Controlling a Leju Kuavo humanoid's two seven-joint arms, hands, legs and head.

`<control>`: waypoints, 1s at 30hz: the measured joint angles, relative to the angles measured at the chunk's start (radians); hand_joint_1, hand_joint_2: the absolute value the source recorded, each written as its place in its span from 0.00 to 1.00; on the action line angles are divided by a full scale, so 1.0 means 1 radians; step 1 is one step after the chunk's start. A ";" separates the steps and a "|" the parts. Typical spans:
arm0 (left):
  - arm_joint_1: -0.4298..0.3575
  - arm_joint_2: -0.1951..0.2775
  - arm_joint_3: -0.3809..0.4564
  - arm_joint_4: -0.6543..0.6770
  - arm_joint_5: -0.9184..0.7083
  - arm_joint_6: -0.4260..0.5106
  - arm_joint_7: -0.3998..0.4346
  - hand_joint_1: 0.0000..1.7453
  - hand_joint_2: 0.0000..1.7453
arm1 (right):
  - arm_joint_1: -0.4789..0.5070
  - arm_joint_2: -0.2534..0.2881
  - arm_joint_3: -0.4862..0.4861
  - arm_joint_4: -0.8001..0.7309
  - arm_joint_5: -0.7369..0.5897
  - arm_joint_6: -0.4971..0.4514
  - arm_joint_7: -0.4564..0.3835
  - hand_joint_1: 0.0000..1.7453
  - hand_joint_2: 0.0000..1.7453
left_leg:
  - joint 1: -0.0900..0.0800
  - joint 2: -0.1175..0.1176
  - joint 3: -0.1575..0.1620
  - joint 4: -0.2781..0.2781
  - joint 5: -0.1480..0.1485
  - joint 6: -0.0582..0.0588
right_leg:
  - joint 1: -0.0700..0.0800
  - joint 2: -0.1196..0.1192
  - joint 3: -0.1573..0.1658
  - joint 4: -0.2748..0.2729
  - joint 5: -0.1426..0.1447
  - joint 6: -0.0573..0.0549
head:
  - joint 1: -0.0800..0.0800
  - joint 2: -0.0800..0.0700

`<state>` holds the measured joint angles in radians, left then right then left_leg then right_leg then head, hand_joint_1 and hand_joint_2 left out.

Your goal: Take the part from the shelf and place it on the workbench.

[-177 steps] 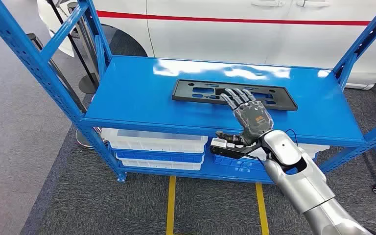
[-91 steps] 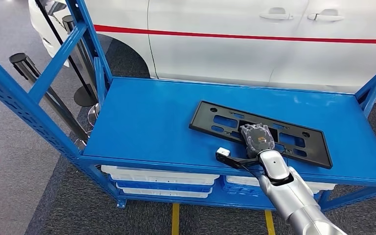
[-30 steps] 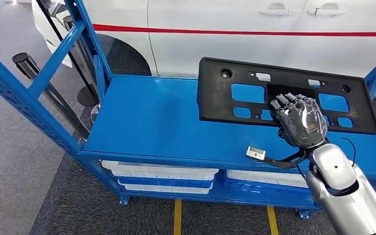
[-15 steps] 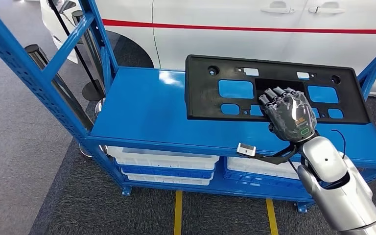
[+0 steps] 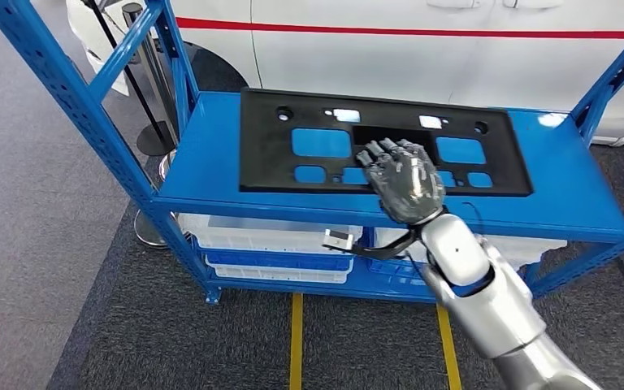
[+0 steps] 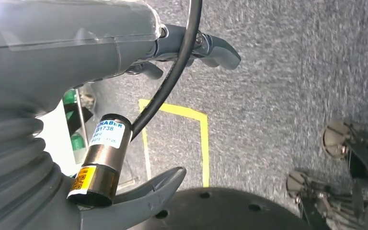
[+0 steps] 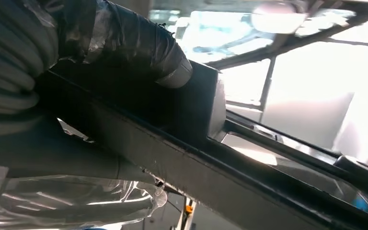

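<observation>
My right hand (image 5: pixel 405 184) gripped the part (image 5: pixel 374 152), fingers clamped, now lifted clear of the shelf (image 5: pixel 211 175); workbench placement remained.

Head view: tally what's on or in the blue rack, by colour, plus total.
Black: 1, the black panel, gripped by the right hand over the top shelf.
White: 3, the white bins on the lower level, two at left, one at right.
Blue: 2, the blue trays stacked with them.
Total: 6.
</observation>
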<state>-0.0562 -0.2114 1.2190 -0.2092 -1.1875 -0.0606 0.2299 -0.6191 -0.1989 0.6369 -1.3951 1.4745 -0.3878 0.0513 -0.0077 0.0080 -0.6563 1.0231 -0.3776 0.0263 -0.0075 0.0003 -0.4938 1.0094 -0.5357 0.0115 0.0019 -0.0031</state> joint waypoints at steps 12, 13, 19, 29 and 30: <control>0.005 0.010 0.002 0.000 -0.029 -0.017 -0.004 0.00 1.00 | -0.076 0.124 0.114 0.117 -0.035 0.016 0.008 1.00 1.00 | 0.027 -0.014 0.094 0.098 -0.124 -0.049 | -0.013 -0.015 -0.163 0.031 0.118 -0.014 | -0.003 0.000; 0.004 0.010 0.002 0.000 -0.029 -0.017 -0.004 0.00 1.00 | -0.082 0.131 0.116 0.120 -0.035 0.017 0.010 1.00 1.00 | 0.025 -0.016 0.128 0.044 -0.136 -0.046 | -0.012 -0.015 -0.172 0.038 0.125 -0.008 | -0.002 0.000; 0.006 0.011 0.002 0.000 -0.033 -0.021 -0.003 0.00 1.00 | -0.096 0.143 0.131 0.138 -0.034 0.022 0.011 1.00 1.00 | 0.024 -0.009 0.107 -0.005 -0.106 0.003 | -0.013 -0.011 -0.211 0.107 0.057 0.023 | 0.000 0.000; -0.003 0.012 -0.004 0.000 -0.066 -0.048 -0.052 0.00 1.00 | -0.087 0.087 0.126 0.099 -0.044 0.050 0.022 1.00 1.00 | 0.000 -0.005 -0.006 0.000 -0.002 0.008 | 0.019 -0.010 0.006 0.021 -0.002 -0.025 | -0.001 0.000; -0.003 0.012 -0.006 0.000 -0.075 -0.044 -0.043 0.00 1.00 | -0.075 0.065 0.115 0.079 -0.063 0.041 0.020 1.00 1.00 | 0.001 -0.005 -0.007 -0.004 0.010 0.004 | 0.021 -0.012 0.018 -0.008 -0.004 -0.027 | -0.001 0.000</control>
<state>-0.0597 -0.1997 1.2128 -0.2090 -1.2624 -0.1042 0.1873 -0.6939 -0.1336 0.7522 -1.3160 1.4117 -0.3467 0.0710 -0.0067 0.0025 -0.6635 1.0187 -0.3680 0.0305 0.0137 -0.0120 -0.4755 1.0010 -0.5401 -0.0159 0.0009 -0.0031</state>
